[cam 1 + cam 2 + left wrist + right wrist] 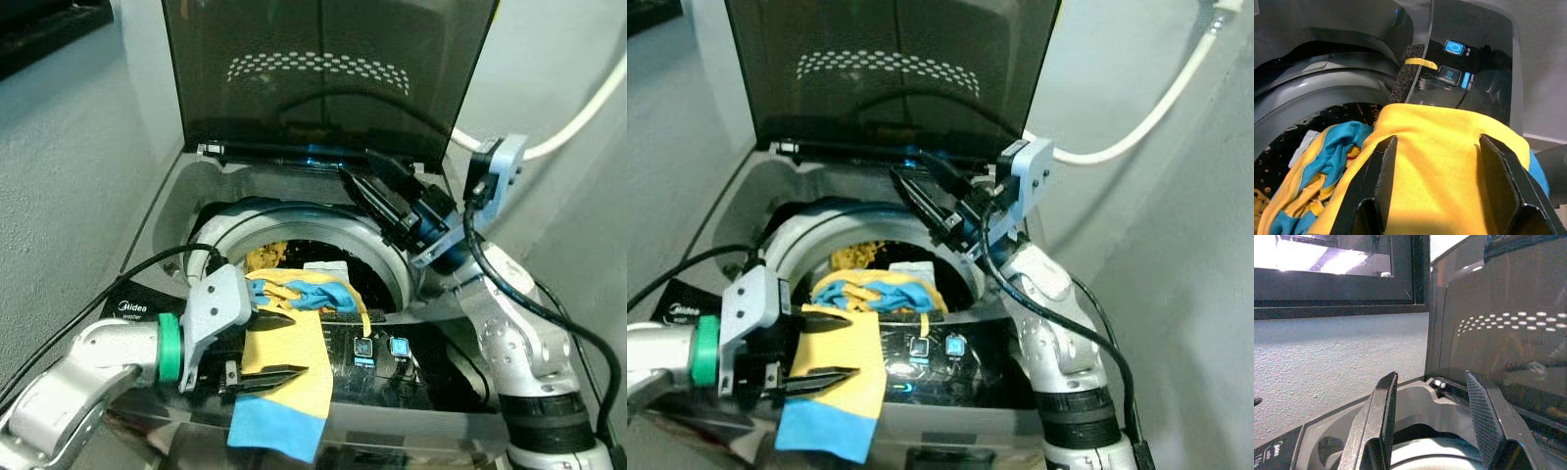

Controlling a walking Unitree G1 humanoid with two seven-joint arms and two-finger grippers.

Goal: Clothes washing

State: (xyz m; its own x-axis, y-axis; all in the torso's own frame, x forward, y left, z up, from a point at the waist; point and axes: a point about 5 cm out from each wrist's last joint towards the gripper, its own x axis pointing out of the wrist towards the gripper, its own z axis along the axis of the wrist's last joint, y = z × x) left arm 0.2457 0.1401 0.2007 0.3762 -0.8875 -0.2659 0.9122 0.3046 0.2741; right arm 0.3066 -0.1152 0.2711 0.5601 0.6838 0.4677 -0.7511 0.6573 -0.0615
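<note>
1. I'm standing over a top-loading washing machine (171, 211), its dark tinted lid (323, 69) raised upright at 12 o'clock from the drum opening.
2. My left gripper (269, 345) sits at the front rim of the opening, about 7 o'clock from the drum's centre, over the yellow and blue garment (284, 367).
3. My left fingers (1378, 178) are spread apart, one on each side of a fold of yellow cloth; they rest on the fabric without pinching it, so the cloth is released.
4. The garment is draped across the front rim: its bunched blue and yellow part (872, 292) lies inside the drum (921, 250), while the flat yellow panel with a blue hem hangs out over the machine's front edge at 6 o'clock.
5. Just beside the cloth at 3 o'clock, two blue-lit buttons (380, 348) glow on the black control panel (392, 377).
6. My right gripper (367, 186) hovers near the lid hinge, at 1 o'clock from the drum, fingers (1376, 426) parted and empty.
7. A white hose (578, 117) runs along the wall at 2 o'clock.
</note>
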